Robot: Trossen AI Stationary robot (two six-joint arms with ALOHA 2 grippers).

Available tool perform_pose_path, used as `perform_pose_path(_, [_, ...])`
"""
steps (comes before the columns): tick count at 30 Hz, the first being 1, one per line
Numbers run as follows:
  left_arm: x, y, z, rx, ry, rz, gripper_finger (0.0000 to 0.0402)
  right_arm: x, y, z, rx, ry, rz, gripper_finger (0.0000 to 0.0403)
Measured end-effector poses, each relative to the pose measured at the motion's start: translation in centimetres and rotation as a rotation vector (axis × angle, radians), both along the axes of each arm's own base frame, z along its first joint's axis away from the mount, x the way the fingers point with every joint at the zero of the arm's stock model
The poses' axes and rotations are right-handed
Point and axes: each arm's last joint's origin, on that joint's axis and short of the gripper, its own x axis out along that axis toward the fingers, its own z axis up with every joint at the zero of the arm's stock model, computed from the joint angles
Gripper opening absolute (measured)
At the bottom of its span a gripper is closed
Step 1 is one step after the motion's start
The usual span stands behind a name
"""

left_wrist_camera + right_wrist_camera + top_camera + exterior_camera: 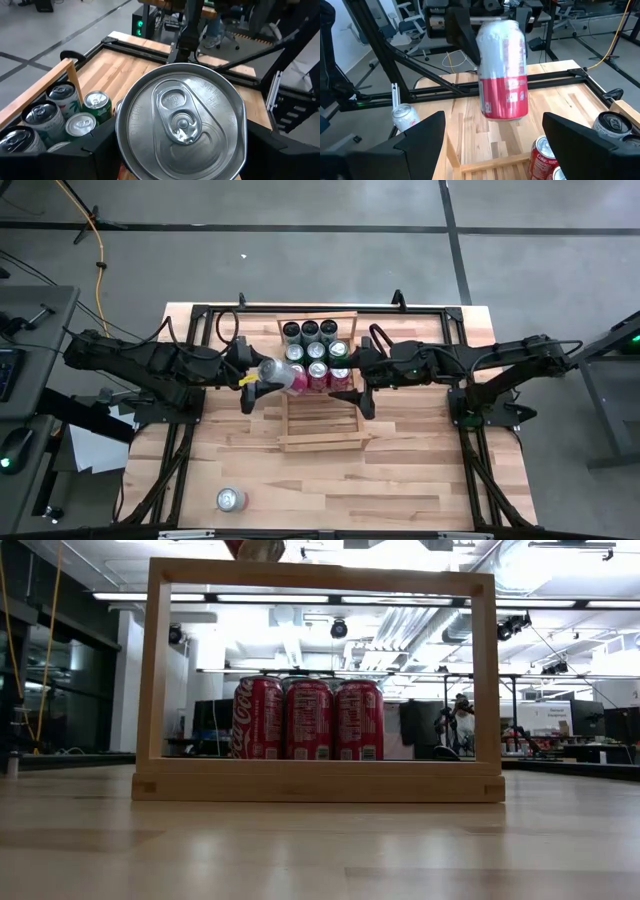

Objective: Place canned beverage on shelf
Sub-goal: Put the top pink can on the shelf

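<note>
My left gripper (pixel 262 376) pinches the silver-and-red drink can (pixel 277 373) above the light-wood slatted shelf (pixel 318 430), and it could bump the standing red cans (pixel 318 376) over.

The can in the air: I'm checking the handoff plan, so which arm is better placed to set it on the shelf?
Left. The left gripper already holds the can above the shelf; the right gripper is open and empty beside it.
</note>
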Motion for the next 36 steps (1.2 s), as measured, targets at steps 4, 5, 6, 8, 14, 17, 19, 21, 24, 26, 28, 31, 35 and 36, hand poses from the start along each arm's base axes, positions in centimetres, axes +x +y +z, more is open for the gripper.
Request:
perform_pose_path(4, [-0.2,0.07,0.08,-0.011,-0.004,0.011,0.0276,-0.02,0.0,-0.07,-0.001,0.007,0.0,0.0319])
perform_pose_path(5, [-0.25,0.08,0.12,-0.01,-0.007,0.012,0.0276,-0.02,0.0,-0.07,-0.001,0.007,0.0,0.0319])
perform_pose_path(6, [-0.22,0.08,0.2,-0.01,-0.015,0.014,0.0276,-0.02,0.0,-0.07,-0.001,0.007,0.0,0.0319])
perform_pose_path(8, [-0.24,0.11,0.18,-0.004,-0.014,0.025,0.0276,-0.02,0.0,-0.08,-0.001,0.007,0.0,0.0319])
perform_pose_path(14, [-0.22,0.14,0.17,-0.004,-0.014,0.034,0.0276,-0.02,0.0,-0.08,-0.001,0.007,0.0,0.0319])
perform_pose_path(17, [-0.22,0.14,0.17,-0.005,-0.015,0.034,0.0276,-0.03,0.0,-0.1,-0.002,0.01,0.0,0.0319])
perform_pose_path(19, [-0.22,0.14,0.17,-0.005,-0.014,0.035,0.0276,-0.03,0.0,-0.09,-0.002,0.01,0.0,0.0319])
perform_pose_path(21, [-0.22,0.14,0.17,-0.005,-0.014,0.034,0.0276,-0.03,0.0,-0.09,-0.002,0.01,0.0,0.0319])
perform_pose_path(24, [-0.3,0.16,0.21,0.004,-0.014,0.031,0.0276,-0.03,0.0,-0.1,-0.002,0.01,0.0,0.0319])
perform_pose_path(26, [-0.36,0.17,0.28,0.008,-0.017,0.029,0.0276,-0.03,0.0,-0.1,-0.002,0.01,0.0,0.0319])
perform_pose_path(28, [-0.45,0.21,0.33,0.009,-0.019,0.034,0.0276,-0.03,0.0,-0.1,-0.002,0.01,0.0,0.0319])
perform_pose_path(31, [-0.54,0.26,0.42,0.012,-0.026,0.044,0.0276,-0.03,0.0,-0.11,-0.002,0.011,0.0,0.0319])
perform_pose_path(35, [-0.54,0.26,0.4,0.013,-0.024,0.044,0.0276,-0.03,0.0,-0.1,-0.002,0.011,0.0,0.0319])
perform_pose_path(36, [-0.54,0.26,0.42,0.014,-0.025,0.044,0.0276,-0.03,0.0,-0.1,-0.002,0.011,0.0,0.0319])
